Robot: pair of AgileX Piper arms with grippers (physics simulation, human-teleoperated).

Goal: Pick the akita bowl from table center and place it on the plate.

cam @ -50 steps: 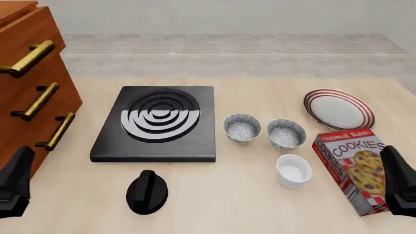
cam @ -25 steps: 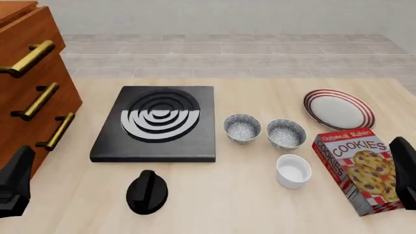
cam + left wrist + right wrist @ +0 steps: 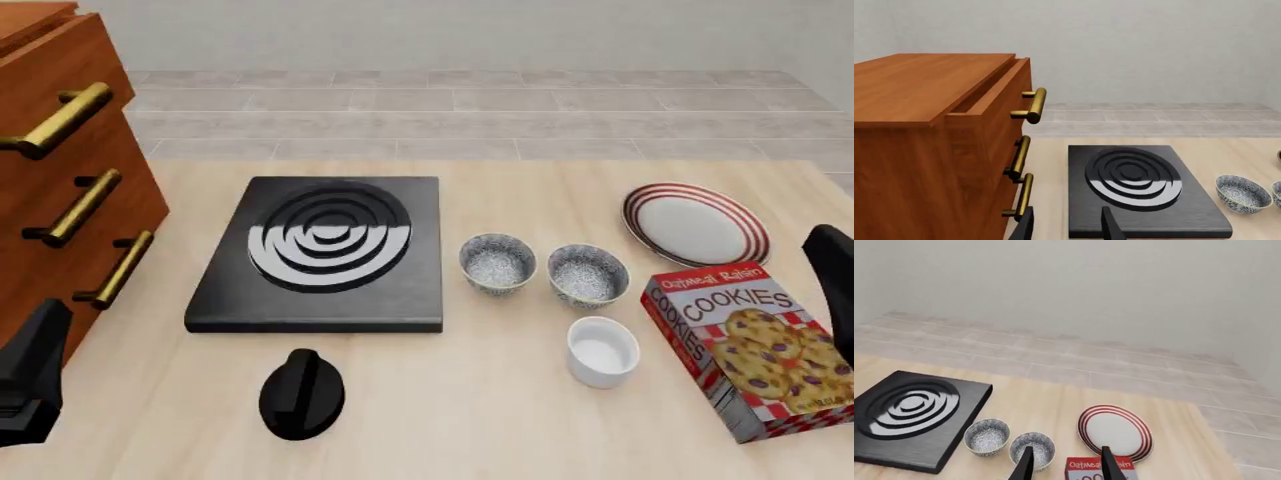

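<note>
Two look-alike speckled bowls stand side by side right of the burner. The akita bowl (image 3: pixel 498 263) (image 3: pixel 987 436) (image 3: pixel 1243 193) is the one nearer the table's middle; its twin (image 3: pixel 587 274) (image 3: pixel 1033 449) sits to its right. The red-striped plate (image 3: pixel 694 222) (image 3: pixel 1114 432) lies empty at the back right. My left gripper (image 3: pixel 1067 230) is open and empty, low at the table's front left near the drawers. My right gripper (image 3: pixel 1066 467) is open and empty, raised at the right edge above the cookie box, well short of the bowls.
A black burner plate (image 3: pixel 324 250) lies left of the bowls, with a black knob-like object (image 3: pixel 302 393) in front of it. A white ramekin (image 3: pixel 602 350) and a cookie box (image 3: pixel 747 345) stand at the front right. A wooden drawer cabinet (image 3: pixel 67 180) borders the left side.
My right arm has drawn back toward the right edge and risen, uncovering the cookie box. The left arm and all objects have stayed put.
</note>
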